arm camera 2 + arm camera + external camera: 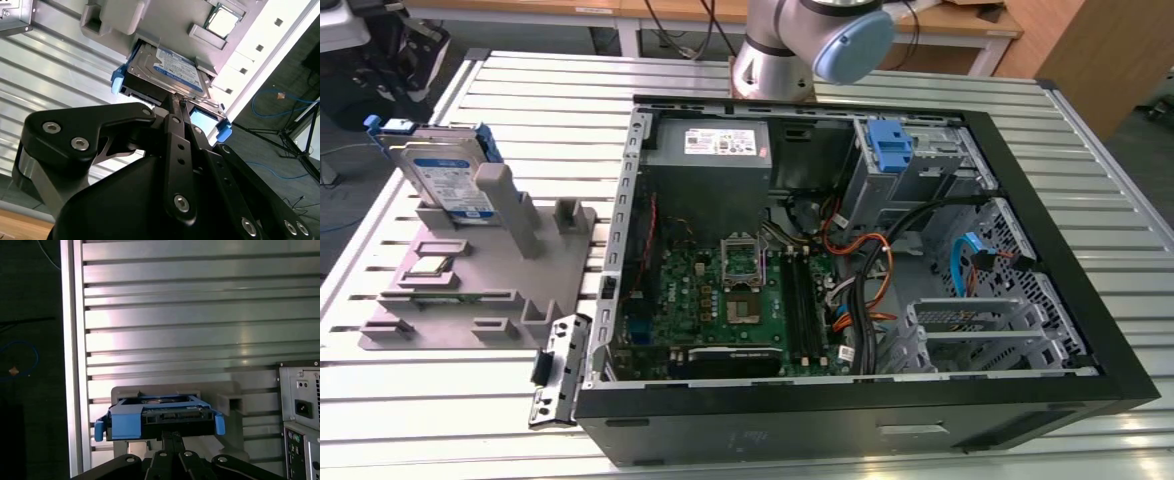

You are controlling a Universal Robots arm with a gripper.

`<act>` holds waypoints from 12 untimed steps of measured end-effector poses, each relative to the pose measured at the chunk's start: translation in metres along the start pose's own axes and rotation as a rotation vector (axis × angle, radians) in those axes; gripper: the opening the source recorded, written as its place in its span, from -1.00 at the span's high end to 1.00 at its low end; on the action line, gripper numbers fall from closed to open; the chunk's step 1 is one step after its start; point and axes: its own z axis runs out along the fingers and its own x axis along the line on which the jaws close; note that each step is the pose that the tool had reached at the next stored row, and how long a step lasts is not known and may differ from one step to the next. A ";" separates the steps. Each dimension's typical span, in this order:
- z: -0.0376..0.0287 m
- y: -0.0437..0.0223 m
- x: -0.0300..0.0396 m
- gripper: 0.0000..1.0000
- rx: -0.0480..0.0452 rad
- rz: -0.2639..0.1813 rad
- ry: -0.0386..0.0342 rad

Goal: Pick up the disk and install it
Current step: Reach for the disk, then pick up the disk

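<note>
The disk [444, 172] stood on edge in a slot of the grey holder [480, 290], near the exterior view's left and well apart from the open computer case [1067, 290]. It leaned a little, label side showing, with its blue rails [125, 421] along the sides. It was not yet picked up and nothing touched it.

In both wrist views the gripper [179, 102] [172, 436] pointed at the disk's [167, 70] [160, 415] upper edge. Its fingers looked pressed together with nothing between them, and they seemed to hang above the disk, not on it. The arm [794, 40] rose out of the exterior view behind the case.

The holder sat on the slatted metal table [854, 80], and a small chip [222, 20] lay in another of its pockets.

The main risk, as I judged it, was a descent with the fingers closed: they would strike the top edge and could tip the disk in its slot or shove the holder. A grip on the plastic rails alone could flex and let the disk twist. Inside the case, loose cables [881, 255] crowded the space near the bay with the blue latch [891, 150] and could snag a carried disk.
</note>
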 end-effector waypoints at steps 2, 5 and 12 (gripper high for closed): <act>0.0011 0.0018 0.0013 0.80 0.0001 0.000 0.0001; 0.0018 0.0028 0.0024 0.80 0.0002 0.000 0.0003; 0.0029 0.0027 0.0050 0.80 0.0001 0.000 0.0001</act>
